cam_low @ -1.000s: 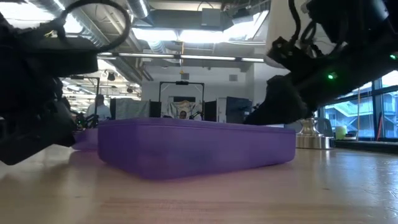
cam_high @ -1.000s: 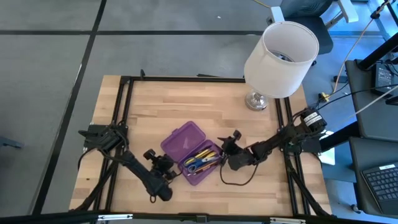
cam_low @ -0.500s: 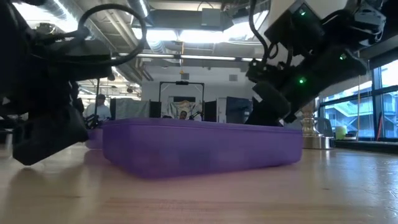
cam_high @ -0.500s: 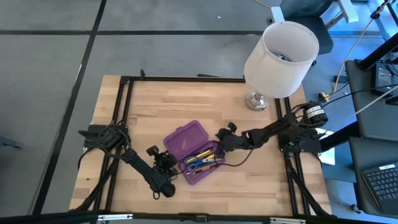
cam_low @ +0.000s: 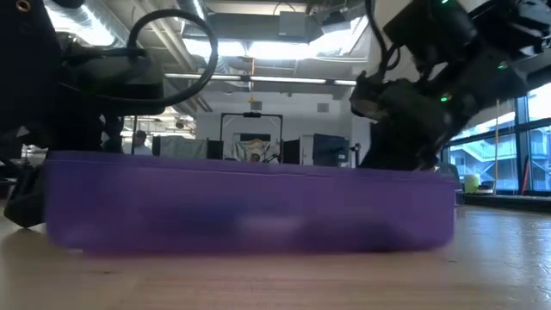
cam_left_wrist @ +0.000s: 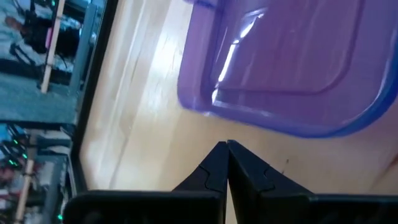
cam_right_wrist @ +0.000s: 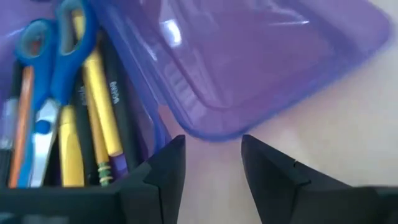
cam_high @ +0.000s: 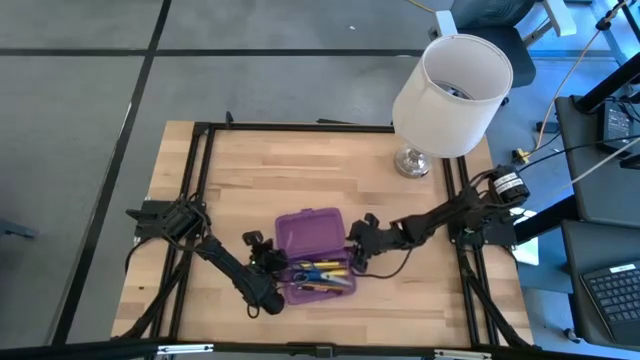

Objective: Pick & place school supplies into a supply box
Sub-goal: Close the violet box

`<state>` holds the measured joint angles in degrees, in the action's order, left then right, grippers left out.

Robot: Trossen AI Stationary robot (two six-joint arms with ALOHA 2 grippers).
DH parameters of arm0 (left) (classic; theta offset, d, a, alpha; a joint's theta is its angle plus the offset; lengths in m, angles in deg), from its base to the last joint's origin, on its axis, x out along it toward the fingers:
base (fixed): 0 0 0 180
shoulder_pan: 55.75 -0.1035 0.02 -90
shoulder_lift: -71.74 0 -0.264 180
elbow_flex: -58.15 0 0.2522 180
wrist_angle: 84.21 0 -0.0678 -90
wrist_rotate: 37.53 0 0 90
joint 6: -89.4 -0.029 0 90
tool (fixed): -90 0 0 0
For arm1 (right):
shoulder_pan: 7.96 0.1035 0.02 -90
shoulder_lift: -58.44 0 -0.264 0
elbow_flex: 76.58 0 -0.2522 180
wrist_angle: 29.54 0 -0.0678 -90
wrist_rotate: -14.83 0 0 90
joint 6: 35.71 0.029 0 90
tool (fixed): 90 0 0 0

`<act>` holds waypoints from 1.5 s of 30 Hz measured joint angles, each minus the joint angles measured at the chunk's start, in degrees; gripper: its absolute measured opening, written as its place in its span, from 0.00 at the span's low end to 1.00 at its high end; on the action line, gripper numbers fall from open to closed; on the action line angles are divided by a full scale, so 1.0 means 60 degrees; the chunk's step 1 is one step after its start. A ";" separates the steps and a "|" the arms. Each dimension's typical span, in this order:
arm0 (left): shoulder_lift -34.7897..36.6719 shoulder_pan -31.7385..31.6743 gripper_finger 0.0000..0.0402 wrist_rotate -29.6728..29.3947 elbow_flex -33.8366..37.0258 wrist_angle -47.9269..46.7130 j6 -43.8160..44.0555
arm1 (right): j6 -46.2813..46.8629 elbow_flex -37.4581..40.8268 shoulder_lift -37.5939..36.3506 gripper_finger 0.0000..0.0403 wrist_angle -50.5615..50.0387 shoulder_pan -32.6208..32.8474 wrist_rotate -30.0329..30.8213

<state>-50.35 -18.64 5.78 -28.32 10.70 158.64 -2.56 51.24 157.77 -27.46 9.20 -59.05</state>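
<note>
At the table's six o'clock edge we see the translucent purple supply box (cam_high: 315,252), rounded lid laid open, with scissors (cam_right_wrist: 53,81) and pencils (cam_right_wrist: 99,115) inside. Left gripper (cam_high: 268,262) pressed together at its nine o'clock; right gripper (cam_high: 358,238) spread at three o'clock.

the left gripper (cam_high: 268,262) sits low near the table's near edge, its fingers (cam_left_wrist: 225,168) pressed together. the right gripper (cam_high: 358,240) reaches in from the right, fingers (cam_right_wrist: 169,163) parted.
</note>
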 joint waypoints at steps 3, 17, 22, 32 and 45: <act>0.0000 -0.0005 0.01 -0.0031 -0.0005 -0.0031 -0.0419 | 0.0568 0.0000 0.0000 0.40 -0.0011 0.0390 -0.0113; -0.0029 0.0003 0.01 -0.0236 0.0017 -0.0311 -0.1262 | -0.0756 0.0010 -0.0043 0.40 -0.2056 0.1209 0.1089; -0.0066 0.0003 0.01 -0.0282 0.0035 -0.0752 -0.1231 | -0.2357 0.0826 -0.0042 0.40 -0.0181 0.0854 0.0562; -0.0066 0.0003 0.01 -0.0594 0.0035 -0.0370 -0.0574 | -0.3366 0.3173 0.0022 0.40 0.4765 -0.0250 -0.0243; -0.0029 0.0030 0.01 -0.0687 0.0018 0.0466 -0.0424 | -0.3887 0.2267 0.0361 0.40 0.4081 -0.0896 -0.1374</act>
<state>-50.52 -18.46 1.66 -28.21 13.49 156.10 -25.88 64.84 159.93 -2.97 3.83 -67.30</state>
